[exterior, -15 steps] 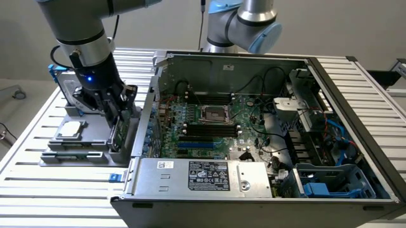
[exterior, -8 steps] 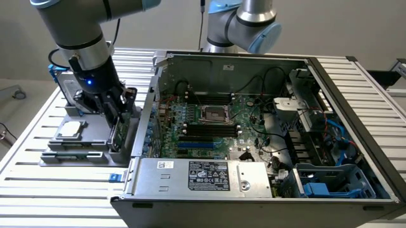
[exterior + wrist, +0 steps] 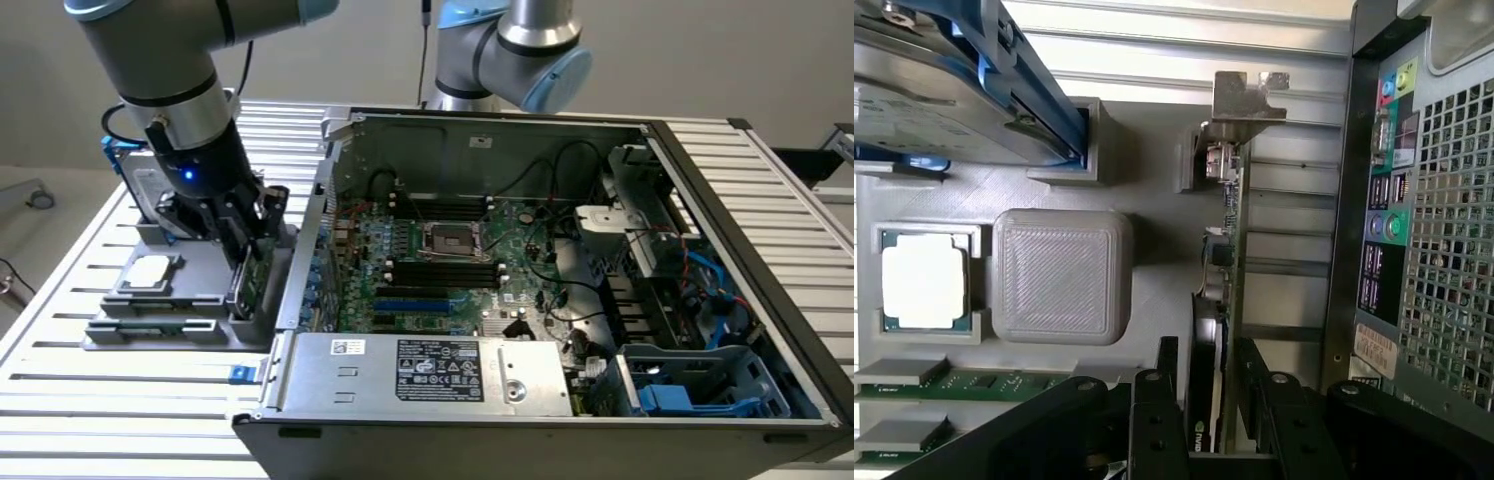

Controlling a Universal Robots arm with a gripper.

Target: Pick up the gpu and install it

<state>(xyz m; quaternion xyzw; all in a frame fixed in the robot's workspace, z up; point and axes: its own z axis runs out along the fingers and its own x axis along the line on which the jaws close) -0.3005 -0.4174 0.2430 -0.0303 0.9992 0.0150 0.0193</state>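
The gpu point(image 3: 1226, 250) stands on edge in a slot of the grey holder point(image 3: 1154, 200), its silver end bracket point(image 3: 1246, 98) at one end, the green board on one face and the black cooler on the other. My gripper point(image 3: 1212, 400) is open and straddles the card's other end, one black finger on each side, close to its faces. In the exterior view the gripper point(image 3: 254, 235) is down over the gpu point(image 3: 244, 282) in the holder point(image 3: 160, 330), just outside the open computer case's left wall.
The holder also carries a silver hard drive in a blue frame point(image 3: 954, 110), a square chip point(image 3: 922, 283) and memory sticks point(image 3: 914, 375). Inside the case lies the motherboard point(image 3: 441, 260) with a blue slot point(image 3: 420, 305). A second arm point(image 3: 514, 50) stands behind the case.
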